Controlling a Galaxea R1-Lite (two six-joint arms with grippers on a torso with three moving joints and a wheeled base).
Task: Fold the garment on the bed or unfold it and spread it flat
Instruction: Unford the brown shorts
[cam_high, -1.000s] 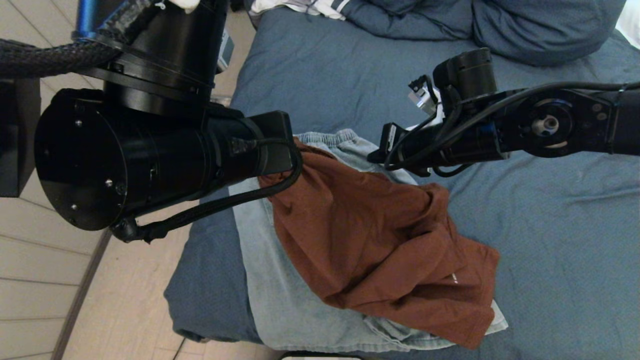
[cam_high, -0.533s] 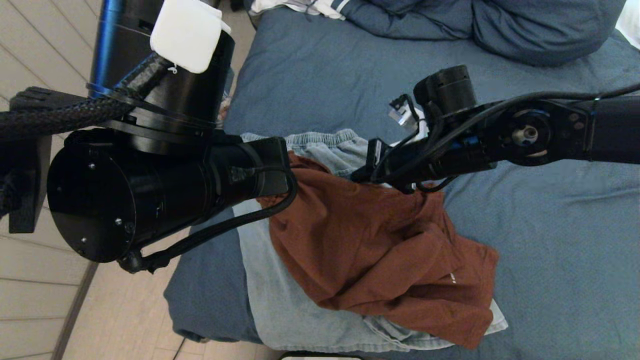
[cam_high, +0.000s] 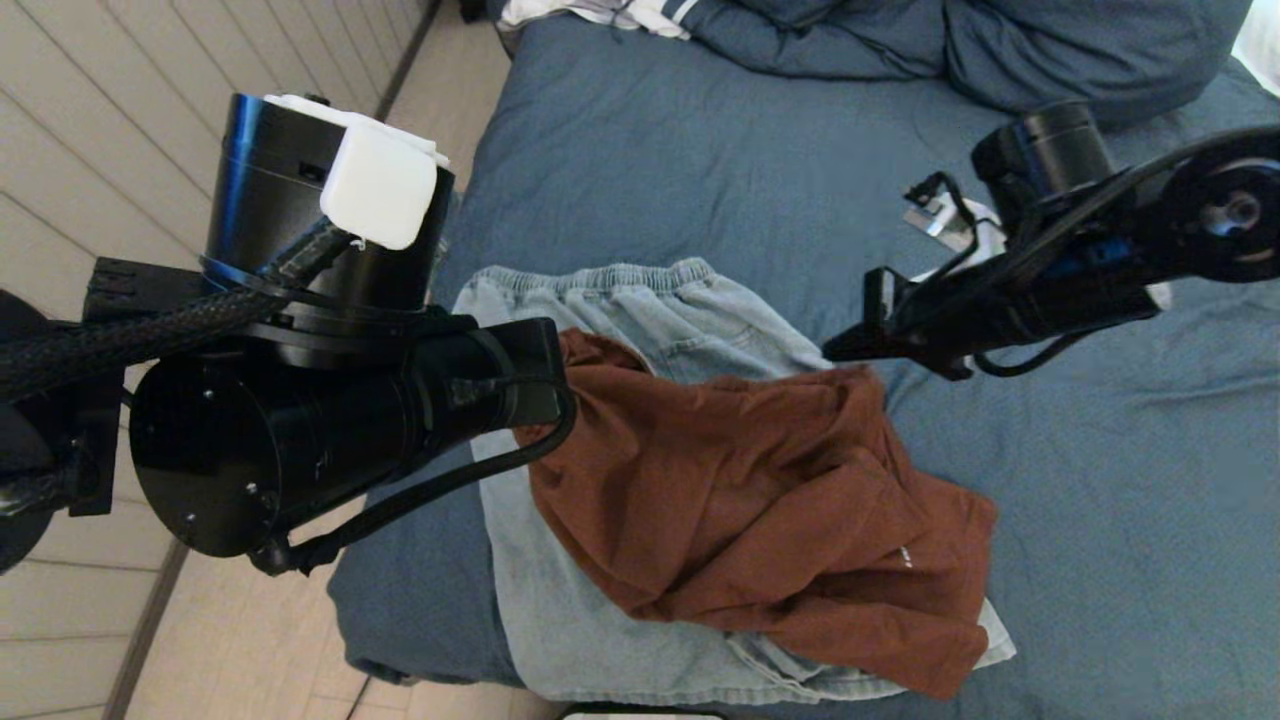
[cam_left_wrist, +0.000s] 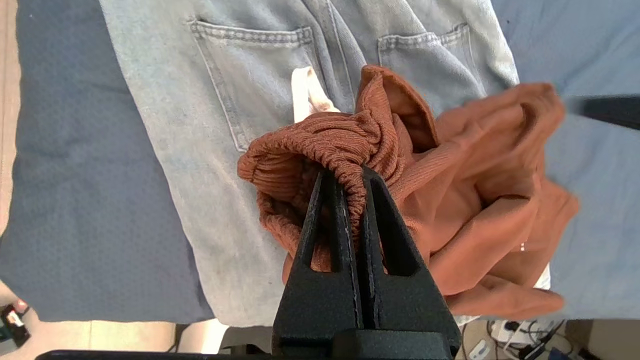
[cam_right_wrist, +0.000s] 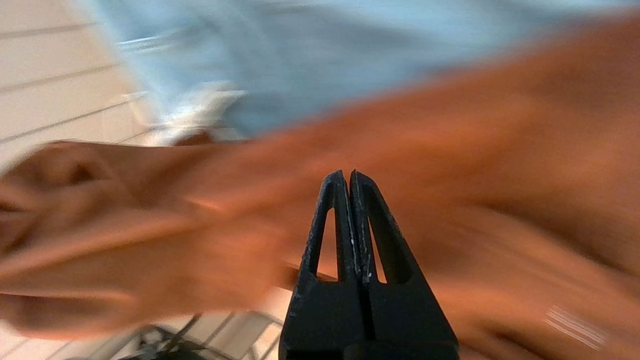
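Slate-blue bed (cam_high: 700, 160) carries pale jeans (cam_high: 560, 600). Our left gripper (cam_left_wrist: 351, 177) pinches the rust garment (cam_high: 760, 510) atop them; our right gripper (cam_right_wrist: 348, 175), fingers closed empty, hovers beside it.

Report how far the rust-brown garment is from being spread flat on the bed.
Done: the left gripper is clamped on the ribbed hem of the rust-brown garment. In hand: that edge is lifted; the right gripper is shut, holding nothing. Left: the garment is bunched atop the light denim jeans on the bed, not flat.

Home bedroom: a bed (cam_high: 700, 170) in slate-blue bedding is seen, pillows (cam_high: 1080, 50) at its head, jeans (cam_high: 560, 600) and a rust shirt (cam_high: 760, 500) laid on it, pale plank floor (cam_high: 100, 150) alongside.
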